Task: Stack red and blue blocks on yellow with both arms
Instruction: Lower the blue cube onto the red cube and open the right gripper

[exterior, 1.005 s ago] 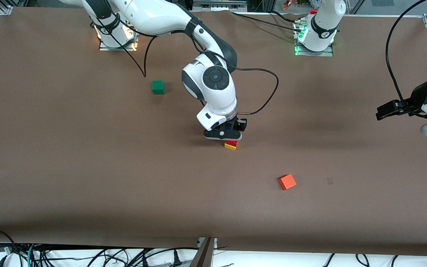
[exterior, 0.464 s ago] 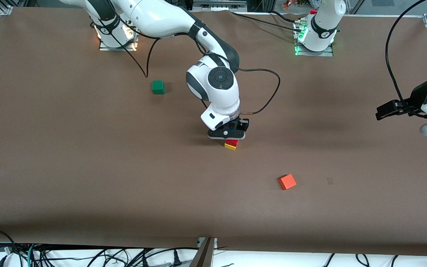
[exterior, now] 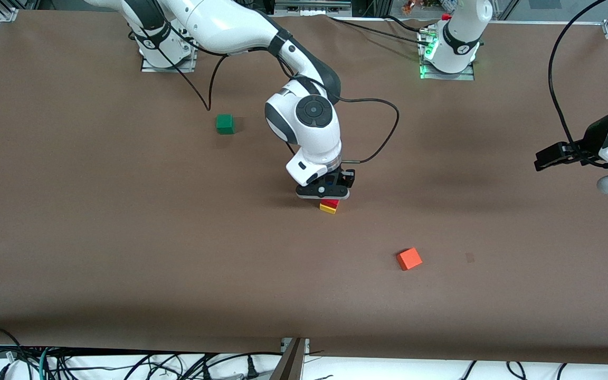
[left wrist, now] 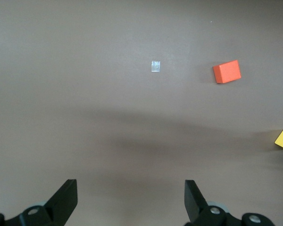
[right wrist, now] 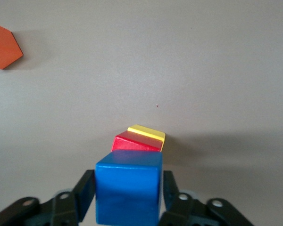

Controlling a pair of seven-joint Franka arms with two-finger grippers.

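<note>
The yellow cube (exterior: 328,209) lies mid-table with the red block (exterior: 330,202) stacked on it, a little askew. In the right wrist view the blue block (right wrist: 128,188) sits over the red block (right wrist: 134,142) and the yellow cube (right wrist: 146,132). My right gripper (exterior: 329,194) is down over this stack. Its fingers (right wrist: 88,188) flank the blue block, with a thin gap showing on one side, so it stands open. My left gripper (left wrist: 130,188) waits open and empty in the air over the table's left-arm end.
An orange cube (exterior: 409,259) lies nearer the front camera, toward the left arm's end. A green cube (exterior: 225,124) sits toward the right arm's base. A black cable (exterior: 383,126) loops beside the right wrist.
The right hand came down a little onto the stack, then held still. Its fingers have eased off the blue block. The left arm has not moved.
</note>
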